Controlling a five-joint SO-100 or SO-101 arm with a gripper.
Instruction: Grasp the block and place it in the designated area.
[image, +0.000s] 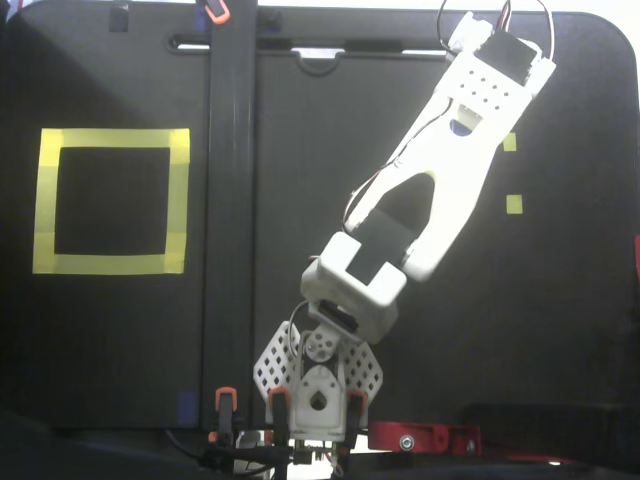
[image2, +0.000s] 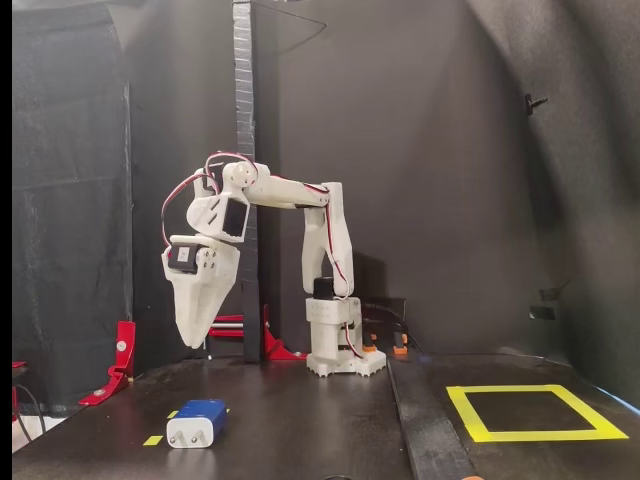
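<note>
On the black tabletop the large square outline of wide yellow tape encloses only bare surface, so by my judgement the whole task remains: grasp, carry and placement. The white two-finger gripper hangs in the air above the small dark-blue rounded block with a white pronged end, well apart from the square. The jaws hold and touch nothing; they look close together, though I cannot tell their opening.

Dim dark scene; white arm overexposed, slightly soft.
</note>
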